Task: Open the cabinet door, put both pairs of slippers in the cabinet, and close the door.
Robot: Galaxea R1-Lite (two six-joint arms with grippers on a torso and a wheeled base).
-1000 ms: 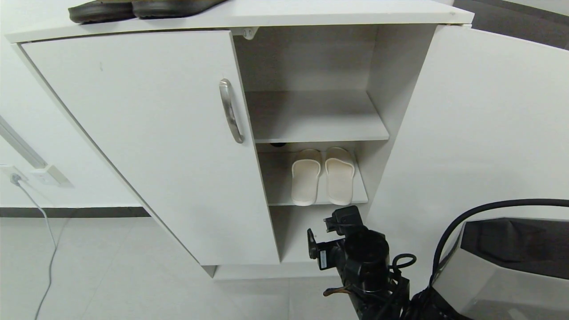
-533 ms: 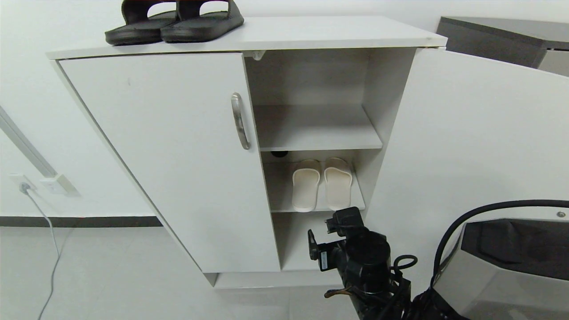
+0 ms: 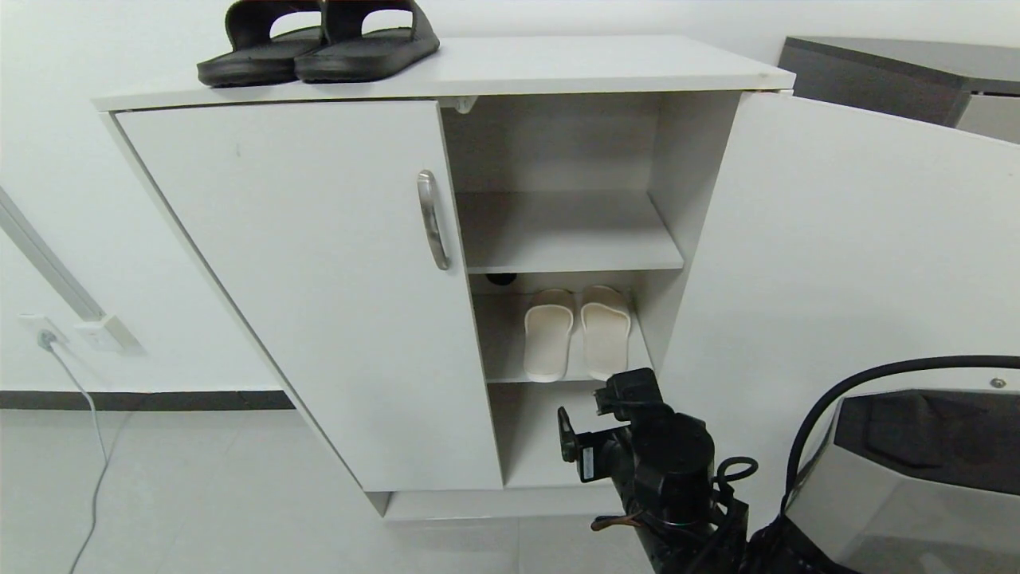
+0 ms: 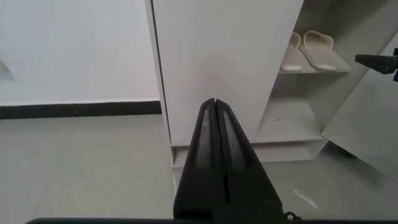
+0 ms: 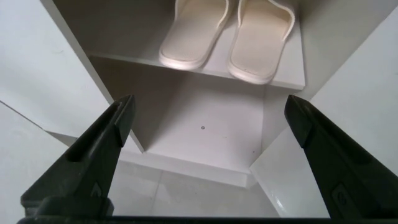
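Observation:
A white cabinet [image 3: 558, 64] stands with its left door [image 3: 303, 279] shut and its right door [image 3: 837, 255] swung wide open. A black pair of slippers [image 3: 319, 44] lies on the cabinet's top at the left. A white pair of slippers [image 3: 578, 331] sits side by side on the middle shelf, also visible as white slippers [image 5: 227, 34] and white slippers [image 4: 314, 50]. My right gripper [image 5: 209, 106] is open and holds nothing, low in front of the bottom compartment [image 5: 205, 134]. My left gripper [image 4: 214, 106] is shut and empty, low before the left door [image 4: 217, 56].
The upper shelf [image 3: 566, 235] is bare. A metal handle [image 3: 431, 219] runs down the shut door's right edge. A wall socket [image 3: 44, 335] with a hanging cable [image 3: 88, 446] is at the far left. A dark unit [image 3: 876, 72] stands behind the open door. Tiled floor [image 3: 199, 494] lies in front.
The whole head picture has shifted down and shrunk a little, so the camera moved; the black slippers now show in full. Slippers and doors stay where they were.

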